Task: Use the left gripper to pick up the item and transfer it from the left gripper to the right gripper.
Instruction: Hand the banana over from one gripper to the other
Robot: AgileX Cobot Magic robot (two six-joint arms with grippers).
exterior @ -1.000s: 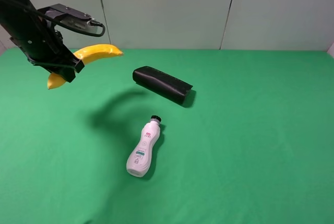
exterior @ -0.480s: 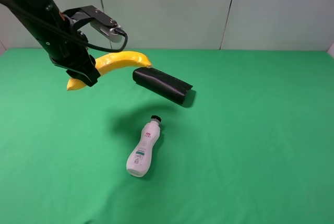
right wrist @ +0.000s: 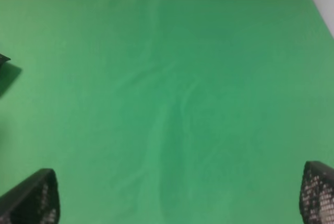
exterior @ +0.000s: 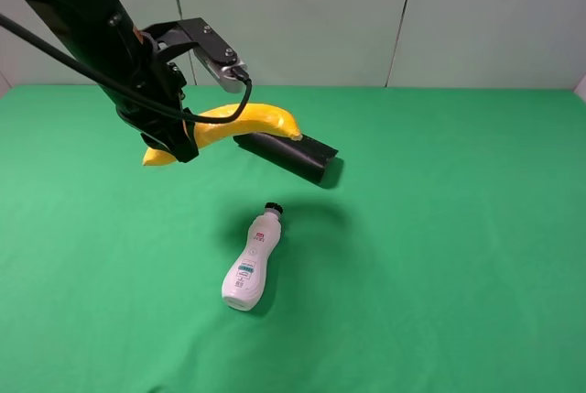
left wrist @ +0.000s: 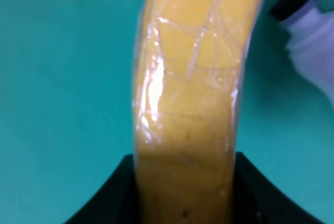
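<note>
Item: banana (exterior: 247, 121), curved and bright yellow. The left wrist view shows a glossy skin with crinkled, film-like creases (left wrist: 193, 78).
Item position: lifted clear of the cloth at the far left of the scene, lying roughly level with its arch upward. From the high camera its right tip overlaps the left end of the black case.
Left gripper (exterior: 179, 141): black two-finger claw with grey plate parts, clamped on the banana near its left end. A short yellow stub sticks out to the left of the claw. In the wrist view the black fingers (left wrist: 117, 195) press on both sides of the fruit.
Left arm cable (exterior: 55, 49): thick, black and rubbery, trailing along the bulky arm.
Right gripper (right wrist: 175, 198): jaws spread wide apart with nothing between them. Only the dark, perforated fingertips (right wrist: 36, 198) show, at the edges of its own wrist view, and it is outside the high camera's view.
Black case (exterior: 293, 155): oblong, matte, with rounded edges. It lies at an angle on the cloth at far centre.
White bottle (exterior: 249, 265): smooth waisted plastic with a black cap and a printed label. It lies on its side near centre with the cap pointing to the far side.
Table cover (exterior: 439, 256): green cloth, matte and faintly wrinkled.
Backdrop (exterior: 302, 8): pale flat wall panels with thin seams.
</note>
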